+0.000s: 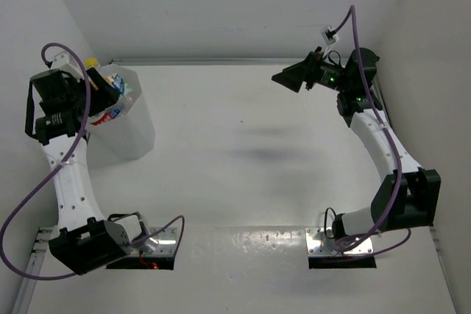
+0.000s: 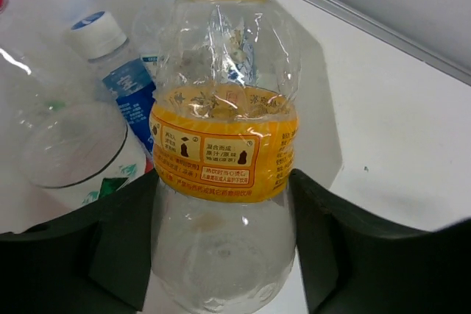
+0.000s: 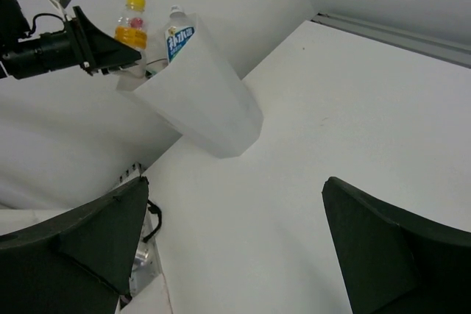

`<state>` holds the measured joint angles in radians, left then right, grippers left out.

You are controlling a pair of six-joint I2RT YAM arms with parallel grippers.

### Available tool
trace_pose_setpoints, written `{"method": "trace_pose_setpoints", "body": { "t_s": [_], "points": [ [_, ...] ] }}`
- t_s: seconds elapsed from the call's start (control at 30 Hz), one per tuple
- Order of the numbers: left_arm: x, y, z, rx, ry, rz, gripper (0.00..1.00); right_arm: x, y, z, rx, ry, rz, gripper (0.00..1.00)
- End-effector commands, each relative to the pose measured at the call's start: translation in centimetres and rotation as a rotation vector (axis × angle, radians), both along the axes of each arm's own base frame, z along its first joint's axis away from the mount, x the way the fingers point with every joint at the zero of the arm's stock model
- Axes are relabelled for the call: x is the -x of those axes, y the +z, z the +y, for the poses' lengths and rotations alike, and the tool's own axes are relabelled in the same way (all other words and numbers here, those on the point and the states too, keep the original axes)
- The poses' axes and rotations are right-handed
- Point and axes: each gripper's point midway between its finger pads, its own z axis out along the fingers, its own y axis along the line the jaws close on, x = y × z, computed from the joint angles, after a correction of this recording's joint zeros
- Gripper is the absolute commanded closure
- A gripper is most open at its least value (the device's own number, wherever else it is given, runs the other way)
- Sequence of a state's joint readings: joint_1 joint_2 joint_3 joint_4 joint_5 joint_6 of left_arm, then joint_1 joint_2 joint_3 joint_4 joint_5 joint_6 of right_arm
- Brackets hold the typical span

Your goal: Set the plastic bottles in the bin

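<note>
Where the left arm reaches toward the far-left corner of the table point(image 1: 243, 145), I see the left gripper point(image 2: 224, 270) closed partway on the yellow-capped bottle point(image 2: 224, 145). One finger presses each side of the bottle's clear lower body, just below the orange label. The bottle is upright, cap uppermost, and held over the open top of the bin point(image 1: 131, 126).

The bin stands upright on the table, close to the left wall. In the left wrist view, two more bottles lie inside it to the left of the held one: a blue-labelled bottle point(image 2: 121, 86) with a white cap and a green-labelled bottle point(image 2: 73, 152). Another clear bottle behind them is too hidden for me to describe.

At the far right, the right gripper point(image 1: 289, 79) hangs above the table, well apart from the bin. Its jaws are spread wide with nothing between them, and its wrist camera looks across at the bin.
</note>
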<state>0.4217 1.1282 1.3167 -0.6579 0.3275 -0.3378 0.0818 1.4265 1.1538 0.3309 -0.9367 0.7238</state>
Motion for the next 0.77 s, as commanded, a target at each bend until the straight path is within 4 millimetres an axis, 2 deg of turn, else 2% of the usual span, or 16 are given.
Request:
{"method": "trace_pose_setpoints", "body": {
  "t_s": [0.0, 0.03, 0.07, 0.1, 0.13, 0.23, 0.27, 0.33, 0.37, 0.47, 0.5, 0.53, 0.6, 0.63, 0.7, 0.73],
  "points": [
    [1.3, 0.9, 0.6, -0.049, 0.023, -0.015, 0.25, 1.3, 2.0, -0.2, 0.029, 0.006, -0.085, 0.00],
    [1.3, 0.9, 0.9, -0.049, 0.032, -0.014, 0.11, 1.2, 2.2, -0.3, 0.037, 0.001, -0.097, 0.00],
    [1.5, 1.5, 1.0, -0.056, 0.040, -0.019, 0.05, 1.4, 2.2, -0.3, 0.046, -0.001, -0.099, 0.00],
    [1.2, 1.7, 1.1, -0.057, 0.040, -0.022, 0.01, 1.4, 2.0, -0.4, 0.057, -0.004, -0.101, 0.00],
    [1.2, 3.3, 1.2, -0.082, 0.037, -0.055, 0.00, 1.4, 2.3, -0.7, 0.069, -0.022, -0.107, 0.00],
    [0.0, 5.3, 2.1, -0.150, 0.025, -0.078, 0.00, 1.5, 2.1, -1.1, 0.098, -0.049, -0.088, 0.00],
    [-0.2, 8.3, 2.3, -0.195, 0.022, -0.137, 0.00, 1.5, 2.1, -1.3, 0.118, -0.055, -0.108, 0.00],
    [-1.2, 10.2, 2.6, -0.259, -0.026, -0.169, 0.00, 1.6, 1.9, -2.4, 0.140, -0.103, -0.079, 0.00],
    [-1.3, 13.1, 1.9, -0.294, -0.065, -0.235, 0.00, 1.6, 1.7, -2.8, 0.166, -0.115, -0.091, 0.00],
    [-1.3, 16.6, 0.0, -0.354, -0.187, -0.331, 0.00, 1.2, 1.9, -5.2, 0.220, -0.204, -0.065, 0.00],
    [-1.2, 17.4, -0.5, -0.369, -0.215, -0.360, 0.00, 1.0, 1.5, -6.9, 0.233, -0.252, -0.028, 0.00],
    [-1.1, 18.1, -0.8, -0.388, -0.234, -0.383, 0.00, 0.4, 2.7, -8.7, 0.257, -0.328, -0.032, 0.00],
    [-1.2, 18.3, -0.9, -0.391, -0.242, -0.393, 0.00, 0.0, 2.2, -11.3, 0.287, -0.398, 0.023, 0.00],
    [-1.2, 18.6, -0.9, -0.390, -0.239, -0.405, 0.00, -0.2, 3.4, -13.1, 0.292, -0.450, 0.033, 0.00],
    [-1.1, 18.4, -1.0, -0.389, -0.239, -0.403, 0.00, 0.0, 3.3, -15.5, 0.303, -0.506, 0.076, 0.00],
    [-1.2, 18.0, -1.0, -0.383, -0.240, -0.394, 0.00, 0.2, 4.1, -16.8, 0.305, -0.539, 0.074, 0.00]
  ]
}}
